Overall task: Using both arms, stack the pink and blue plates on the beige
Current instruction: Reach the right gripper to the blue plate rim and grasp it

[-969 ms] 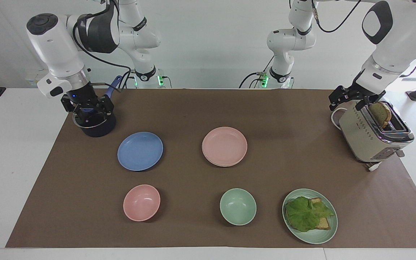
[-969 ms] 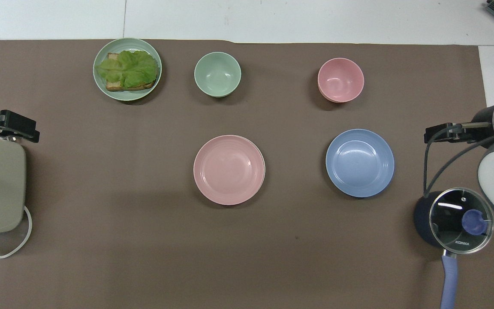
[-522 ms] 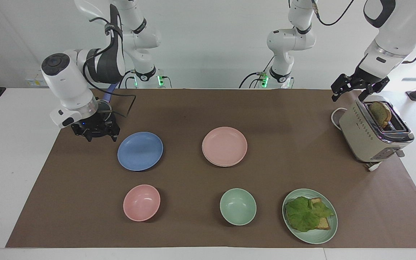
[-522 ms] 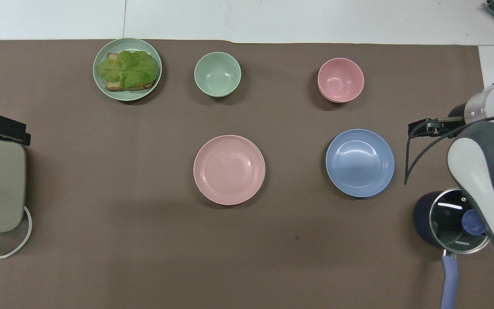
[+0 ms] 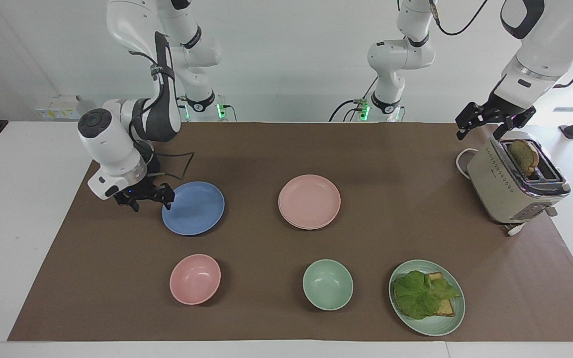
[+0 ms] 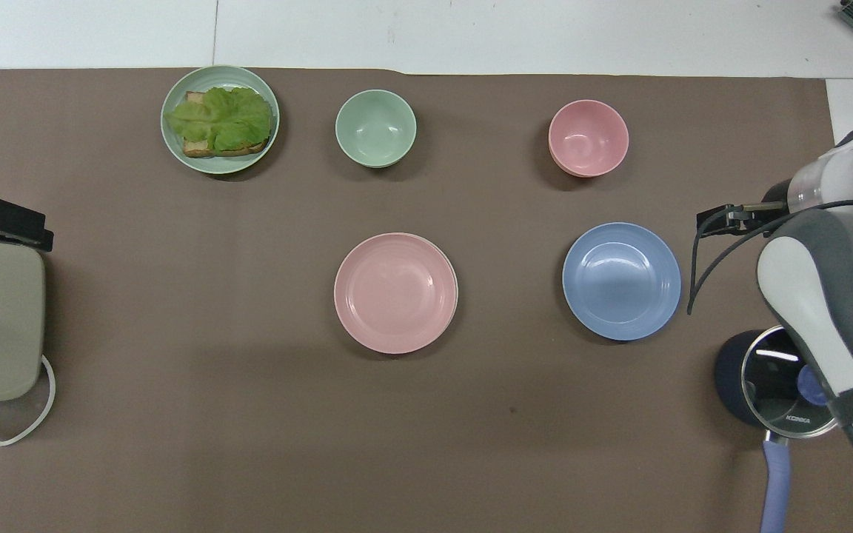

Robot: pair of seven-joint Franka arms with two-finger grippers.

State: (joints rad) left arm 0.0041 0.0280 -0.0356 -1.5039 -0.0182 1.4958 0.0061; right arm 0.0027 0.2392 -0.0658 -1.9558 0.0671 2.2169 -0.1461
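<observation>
The blue plate (image 5: 193,208) (image 6: 621,281) lies flat on the brown mat toward the right arm's end. The pink plate (image 5: 309,201) (image 6: 395,292) lies mid-mat, and a thin cream edge of the beige plate (image 5: 310,228) (image 6: 457,296) peeks out under it. My right gripper (image 5: 150,200) (image 6: 715,220) hangs low and open, just beside the blue plate's rim, apart from it and holding nothing. Open and holding nothing too, my left gripper (image 5: 481,130) (image 6: 3,222) waits above the toaster's end farthest from the robots.
A dark pot with a glass lid (image 6: 780,381) stands near the right arm. The toaster (image 5: 514,185) holds a bread slice at the left arm's end. Farther from the robots sit a pink bowl (image 5: 195,279), a green bowl (image 5: 328,284) and a green plate with lettuce toast (image 5: 427,297).
My right gripper has moved a little toward the blue plate and sunk close to the mat. The left gripper rose a little above the toaster, then held still.
</observation>
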